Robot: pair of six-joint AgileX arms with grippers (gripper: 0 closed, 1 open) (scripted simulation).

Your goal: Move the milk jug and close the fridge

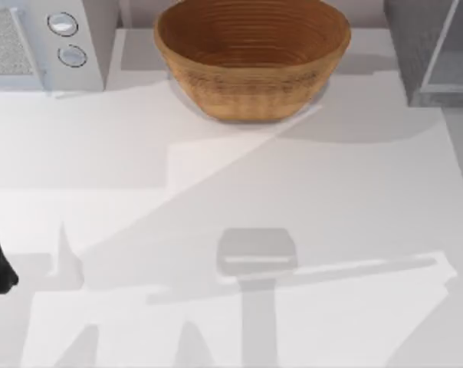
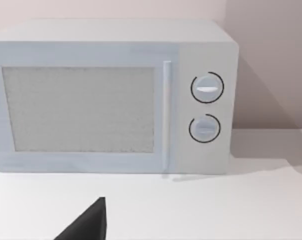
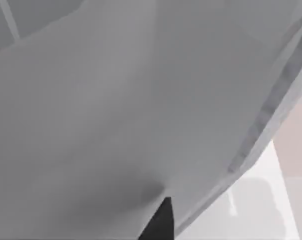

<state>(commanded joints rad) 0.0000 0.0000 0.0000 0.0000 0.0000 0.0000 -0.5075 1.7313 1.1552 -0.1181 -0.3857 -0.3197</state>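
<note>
Fridge (image 1: 435, 54) sits at the desk's far right corner, grey speckled box with its pale glassy door panel (image 1: 454, 65) facing the desk; from above I can't tell whether the door is fully shut or ajar. Right wrist camera is pressed up close to a grey slab with a lighter edge strip (image 3: 271, 105), which I judge to be the fridge door, so the right tool (image 3: 158, 222) is probably at or against it; just a dark tip in view, can't tell if it's wide, narrow or holding anything. Milk jug: can't place it anywhere on the desk, so I can't say where it is. Left tool (image 2: 88, 225) is parked at the left edge of the desk, facing the microwave (image 2: 111, 97); again a dark tip, state can't be told. Risks from here, as I read it: if the jug isn't safely inside or clear, a door push could trap or knock it; pushing near the door's edge could let the tool slip off the smooth panel; too hard a shove could shift the whole cabinet, and if the door is ajar a short push leaves it ajar. Basket (image 1: 252, 54) at far centre is well apart from the fridge, low collision risk. Desk (image 1: 231, 192) is plain white, smooth, crossed by hard arm shadows. Pale pinkish wall (image 2: 271, 60) behind the microwave.
</note>
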